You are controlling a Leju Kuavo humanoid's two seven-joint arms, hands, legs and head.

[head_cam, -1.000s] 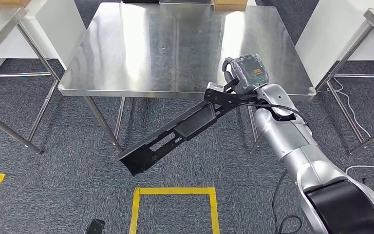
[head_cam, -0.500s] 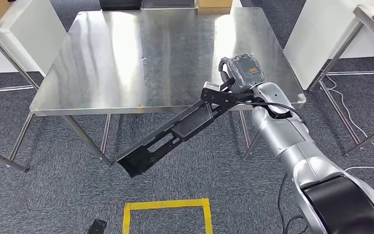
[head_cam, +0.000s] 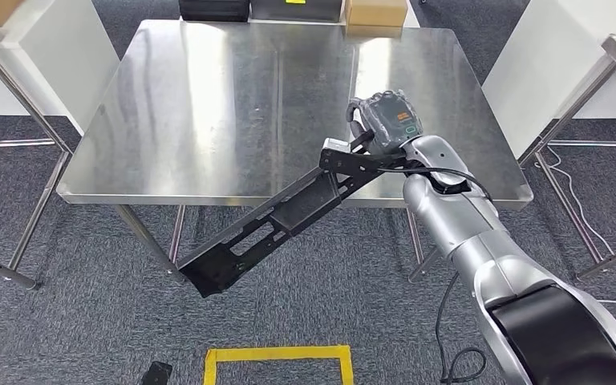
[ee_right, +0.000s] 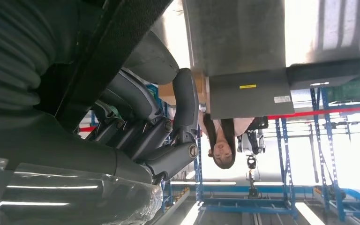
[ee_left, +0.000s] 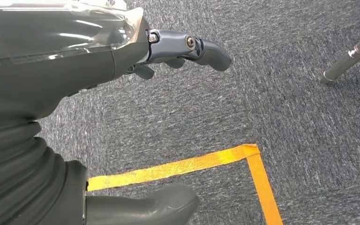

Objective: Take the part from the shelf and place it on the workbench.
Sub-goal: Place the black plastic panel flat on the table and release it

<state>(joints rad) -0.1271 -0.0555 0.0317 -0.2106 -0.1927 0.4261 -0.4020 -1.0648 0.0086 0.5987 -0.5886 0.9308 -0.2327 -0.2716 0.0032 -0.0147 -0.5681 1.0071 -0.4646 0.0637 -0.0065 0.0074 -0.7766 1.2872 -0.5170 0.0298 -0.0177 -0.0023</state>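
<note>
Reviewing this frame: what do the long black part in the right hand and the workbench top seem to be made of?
Part: matte black, probably moulded plastic, perhaps coated metal; it shows no glare, and has thin walls and cut-out slots. The right hand holds it at one end. Workbench: likely stainless steel with a brushed finish; it mirrors the ceiling lights in streaky bands.

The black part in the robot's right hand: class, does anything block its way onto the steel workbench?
Nothing visible does. The right hand holds the long black part by one end over the workbench; the rest slants out past the near edge. Boxes sit along the far edge only.
</note>
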